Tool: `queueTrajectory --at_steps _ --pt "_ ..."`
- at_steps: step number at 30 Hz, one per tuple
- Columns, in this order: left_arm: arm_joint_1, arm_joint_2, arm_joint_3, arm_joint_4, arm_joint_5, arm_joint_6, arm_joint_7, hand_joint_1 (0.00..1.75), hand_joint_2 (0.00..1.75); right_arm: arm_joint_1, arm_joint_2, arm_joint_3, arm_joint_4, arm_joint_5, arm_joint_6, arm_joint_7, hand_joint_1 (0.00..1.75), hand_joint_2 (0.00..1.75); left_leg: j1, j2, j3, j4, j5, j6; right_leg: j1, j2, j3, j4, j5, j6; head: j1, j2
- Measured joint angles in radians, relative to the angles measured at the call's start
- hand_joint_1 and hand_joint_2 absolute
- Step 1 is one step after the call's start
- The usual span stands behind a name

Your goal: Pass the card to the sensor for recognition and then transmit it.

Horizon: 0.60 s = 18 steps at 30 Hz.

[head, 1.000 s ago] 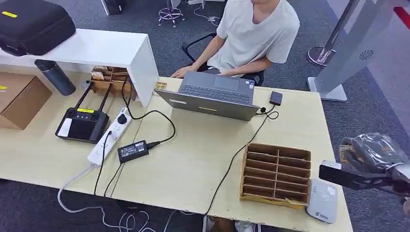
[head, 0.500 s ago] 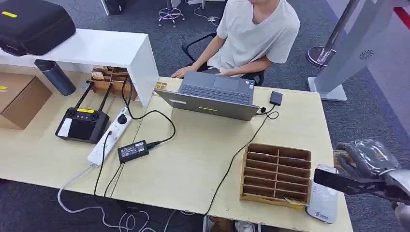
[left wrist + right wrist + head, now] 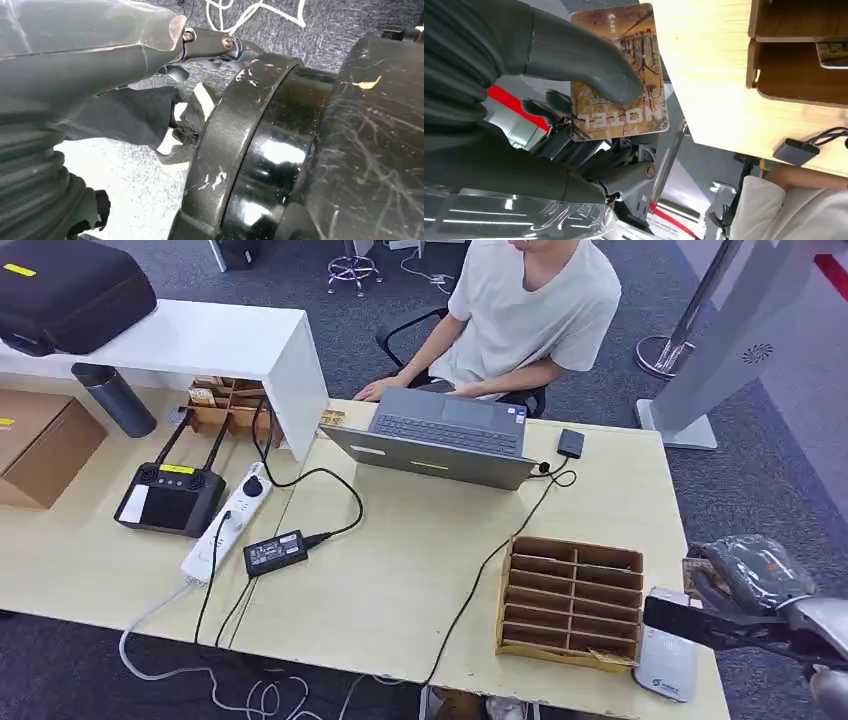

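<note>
Right hand [image 3: 574, 115]: gripping the hotel card [image 3: 619, 75], thumb pressing on its printed face, fingers behind it.
Card: hovering off the table's [image 3: 400, 570] right edge, just beside the white sensor [image 3: 668, 660].
Sensor: lying flat next to the wooden slotted tray [image 3: 570, 600].
Left hand [image 3: 150, 90]: can't tell how its fingers are lying.
Person [image 3: 530, 310]: sitting at the laptop [image 3: 440, 435].

A person [image 3: 530, 310] sits behind an open laptop [image 3: 440, 435]; a power strip [image 3: 228, 522] lies beside a controller [image 3: 170, 497].
</note>
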State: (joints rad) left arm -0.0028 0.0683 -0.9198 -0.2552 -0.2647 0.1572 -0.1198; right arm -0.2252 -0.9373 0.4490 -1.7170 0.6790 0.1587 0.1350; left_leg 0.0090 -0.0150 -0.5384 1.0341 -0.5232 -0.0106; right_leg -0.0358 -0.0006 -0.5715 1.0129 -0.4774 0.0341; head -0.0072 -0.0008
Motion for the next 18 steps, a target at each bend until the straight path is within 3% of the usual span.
queueTrajectory --at_steps 18 --pt "0.0 0.001 0.0 0.0 0.0 -0.002 0.0 0.0 1.75 0.105 0.0 -0.048 -0.003 -0.006 0.006 0.006 1.75 1.75 0.0 0.0 0.0 0.0 0.0 0.0 0.0 0.0 0.0 0.0 0.0 0.0 0.0 0.0"
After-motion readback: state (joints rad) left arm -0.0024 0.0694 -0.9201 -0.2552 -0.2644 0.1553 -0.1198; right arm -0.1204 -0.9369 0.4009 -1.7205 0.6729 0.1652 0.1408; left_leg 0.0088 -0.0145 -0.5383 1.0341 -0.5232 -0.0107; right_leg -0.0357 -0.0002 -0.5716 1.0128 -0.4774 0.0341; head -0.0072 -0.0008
